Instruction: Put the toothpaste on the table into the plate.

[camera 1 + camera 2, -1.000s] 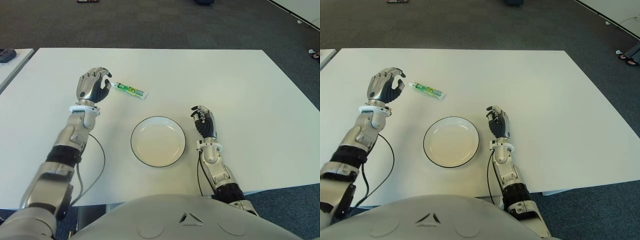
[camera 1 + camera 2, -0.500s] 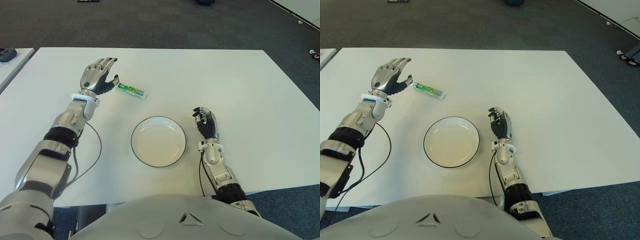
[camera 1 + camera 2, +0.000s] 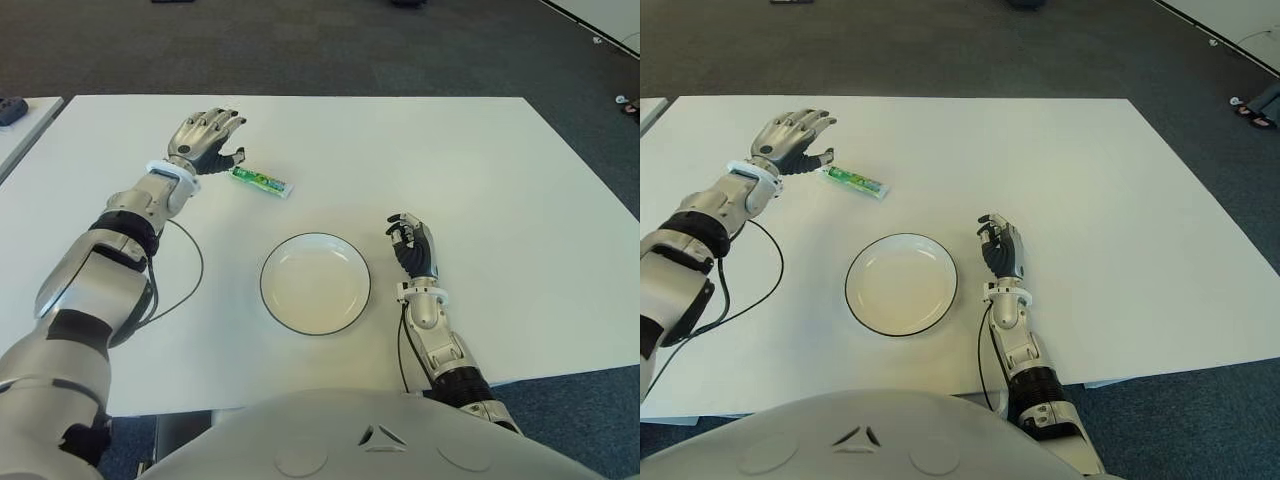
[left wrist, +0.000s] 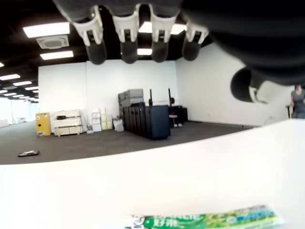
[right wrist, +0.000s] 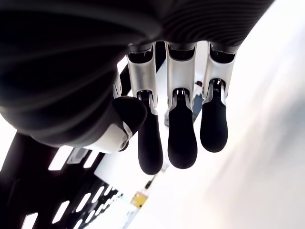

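Note:
A green and white toothpaste tube (image 3: 260, 181) lies flat on the white table (image 3: 480, 170), behind and left of the plate. The white plate (image 3: 315, 282) with a dark rim sits empty near the table's front. My left hand (image 3: 208, 135) hovers just behind the tube's left end with fingers spread, holding nothing; the left wrist view has the tube (image 4: 205, 221) lying below the fingers (image 4: 127, 40), apart from them. My right hand (image 3: 413, 247) shows just right of the plate, fingers loosely curled and holding nothing.
A cable (image 3: 190, 275) trails from my left forearm across the table. Dark carpet surrounds the table, and the corner of another white table (image 3: 22, 112) shows at far left with a dark object on it.
My left hand has moved away from me and slightly right, from beside the tube's left end to just behind it, and its fingers have spread. The tube, plate and right hand stay put.

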You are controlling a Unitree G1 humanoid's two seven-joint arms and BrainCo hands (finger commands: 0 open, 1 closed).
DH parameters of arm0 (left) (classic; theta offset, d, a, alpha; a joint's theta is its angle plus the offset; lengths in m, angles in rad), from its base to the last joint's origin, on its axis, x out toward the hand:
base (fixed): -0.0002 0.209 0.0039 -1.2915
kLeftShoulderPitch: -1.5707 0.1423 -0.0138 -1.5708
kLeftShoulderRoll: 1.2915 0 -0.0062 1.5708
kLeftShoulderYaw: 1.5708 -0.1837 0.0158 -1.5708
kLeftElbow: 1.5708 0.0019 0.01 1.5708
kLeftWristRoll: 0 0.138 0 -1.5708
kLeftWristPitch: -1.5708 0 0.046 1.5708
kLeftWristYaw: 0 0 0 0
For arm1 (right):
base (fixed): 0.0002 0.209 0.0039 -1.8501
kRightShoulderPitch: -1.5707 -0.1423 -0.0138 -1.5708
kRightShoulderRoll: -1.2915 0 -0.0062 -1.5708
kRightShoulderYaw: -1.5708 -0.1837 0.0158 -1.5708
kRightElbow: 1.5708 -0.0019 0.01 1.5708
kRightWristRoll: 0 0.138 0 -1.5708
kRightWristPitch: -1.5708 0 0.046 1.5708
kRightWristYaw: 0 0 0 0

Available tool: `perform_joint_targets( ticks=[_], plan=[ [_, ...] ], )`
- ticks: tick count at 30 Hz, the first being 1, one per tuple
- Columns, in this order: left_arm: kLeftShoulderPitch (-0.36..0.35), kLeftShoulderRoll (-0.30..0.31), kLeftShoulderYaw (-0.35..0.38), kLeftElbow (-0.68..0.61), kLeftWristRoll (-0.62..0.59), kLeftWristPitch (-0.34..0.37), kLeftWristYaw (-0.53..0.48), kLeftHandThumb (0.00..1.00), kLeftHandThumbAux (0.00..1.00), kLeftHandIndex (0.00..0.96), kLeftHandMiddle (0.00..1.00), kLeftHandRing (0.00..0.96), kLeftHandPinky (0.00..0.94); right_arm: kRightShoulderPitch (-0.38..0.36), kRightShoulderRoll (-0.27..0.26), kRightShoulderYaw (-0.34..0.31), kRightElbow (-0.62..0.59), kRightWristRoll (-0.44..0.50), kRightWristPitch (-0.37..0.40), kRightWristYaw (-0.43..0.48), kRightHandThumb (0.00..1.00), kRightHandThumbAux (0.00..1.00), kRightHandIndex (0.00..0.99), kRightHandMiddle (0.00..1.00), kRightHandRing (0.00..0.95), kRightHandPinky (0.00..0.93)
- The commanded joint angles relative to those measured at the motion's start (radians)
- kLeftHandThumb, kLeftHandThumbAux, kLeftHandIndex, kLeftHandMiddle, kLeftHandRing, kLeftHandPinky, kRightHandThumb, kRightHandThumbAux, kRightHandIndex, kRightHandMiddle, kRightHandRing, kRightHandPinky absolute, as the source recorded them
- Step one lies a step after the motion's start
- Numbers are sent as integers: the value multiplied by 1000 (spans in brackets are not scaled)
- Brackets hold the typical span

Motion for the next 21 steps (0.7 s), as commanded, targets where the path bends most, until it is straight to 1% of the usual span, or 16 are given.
perform_joint_targets(
  ticks=[1, 3, 7, 11, 13, 16, 20, 21],
  plan=[
    [-33, -7, -72, 47, 46, -6, -26, 526, 243, 0, 23, 20, 47, 4, -1, -3, -4, 23, -12, 17, 829, 698, 369, 539, 653, 637],
    [-39, -6, -87, 54, 47, -8, -25, 514, 243, 0, 19, 13, 37, 5, -1, -4, -5, 23, -12, 18, 828, 699, 368, 537, 652, 631],
    [-63, -9, -143, 61, 77, -14, -54, 492, 242, 0, 11, 4, 16, 10, 1, -5, -13, 24, -4, 25, 828, 699, 367, 529, 645, 634],
    [-82, -8, -193, 67, 107, -21, -82, 467, 234, 0, 3, 0, 3, 18, 5, -7, -25, 29, -1, 31, 827, 700, 366, 530, 657, 684],
    [-90, -10, -216, 72, 122, -21, -94, 459, 232, 0, 1, 0, 1, 23, 8, -7, -31, 32, 2, 36, 827, 700, 365, 528, 654, 660],
    [-98, -14, -249, 79, 141, -25, -103, 452, 237, 0, 0, 0, 0, 27, 11, -7, -40, 34, 8, 39, 827, 700, 365, 526, 651, 652],
    [-103, -37, -296, 105, 167, -8, -101, 445, 252, 0, 6, 0, 3, 32, 9, -8, -43, 30, 8, 34, 827, 700, 365, 519, 638, 627],
    [-108, -38, -314, 108, 181, -13, -104, 443, 254, 0, 7, 0, 4, 33, 8, -8, -42, 29, 8, 34, 827, 700, 365, 518, 635, 619]
  ],
)
